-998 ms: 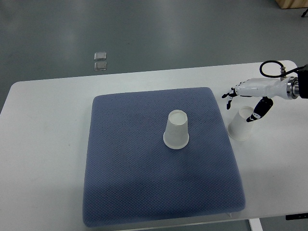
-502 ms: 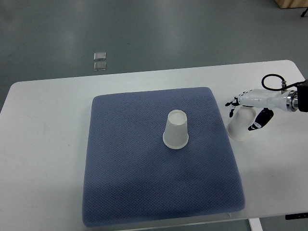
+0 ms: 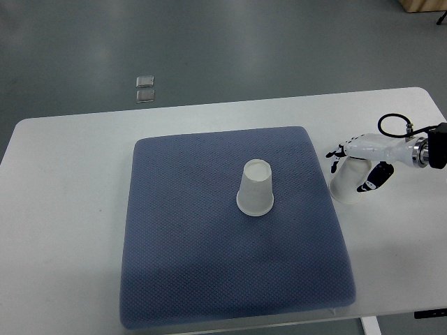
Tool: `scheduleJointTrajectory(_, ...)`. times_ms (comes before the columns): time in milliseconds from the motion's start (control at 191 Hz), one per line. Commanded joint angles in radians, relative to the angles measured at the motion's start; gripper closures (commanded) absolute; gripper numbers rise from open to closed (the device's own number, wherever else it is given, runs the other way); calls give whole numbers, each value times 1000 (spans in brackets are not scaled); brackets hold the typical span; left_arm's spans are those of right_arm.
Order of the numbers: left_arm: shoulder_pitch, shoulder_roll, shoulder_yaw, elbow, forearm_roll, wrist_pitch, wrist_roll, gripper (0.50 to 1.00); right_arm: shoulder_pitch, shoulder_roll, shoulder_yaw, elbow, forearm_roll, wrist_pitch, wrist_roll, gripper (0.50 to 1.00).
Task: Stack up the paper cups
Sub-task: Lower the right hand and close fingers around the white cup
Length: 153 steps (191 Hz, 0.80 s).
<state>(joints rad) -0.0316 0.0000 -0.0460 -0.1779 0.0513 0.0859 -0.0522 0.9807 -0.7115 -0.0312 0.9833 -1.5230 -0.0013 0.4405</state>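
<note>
One white paper cup (image 3: pixel 255 190) stands upside down near the middle of the blue-grey mat (image 3: pixel 181 265). A second white paper cup (image 3: pixel 345 188) stands upside down on the white table (image 3: pixel 63 209), just off the mat's right edge. My right hand (image 3: pixel 353 167) comes in from the right edge and sits low over this cup's top. Its fingers (image 3: pixel 336 152) are spread past the cup's left side. Its black-tipped thumb (image 3: pixel 371 181) lies along the right side. The palm hides only the far edge of the cup's top. The left arm does not show.
The mat covers most of the table's middle. Bare white table lies to the left and right of it. Two small clear squares (image 3: pixel 146 88) lie on the grey floor beyond the table's far edge.
My right hand has come down from above the right-hand cup until it straddles the cup's top. Both cups stay where they were.
</note>
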Motion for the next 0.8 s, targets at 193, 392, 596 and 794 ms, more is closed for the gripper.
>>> scheduleJointTrajectory(193,-1,0,0,0,-1,0,0,500,-1,4,-1,-6,1,14,-2,863)
scheduleJointTrajectory(392,-1,0,0,0,-1,0,0,500,1,4,-1,-11,3,17,-2,1000)
scheduleJointTrajectory(596,-1,0,0,0,-1,0,0,500,7,4,0,-12,11,17,-2,1000)
scheduleJointTrajectory(794,1,0,0,0,-1,0,0,500,16,3,2,-12,18,17,0,1000)
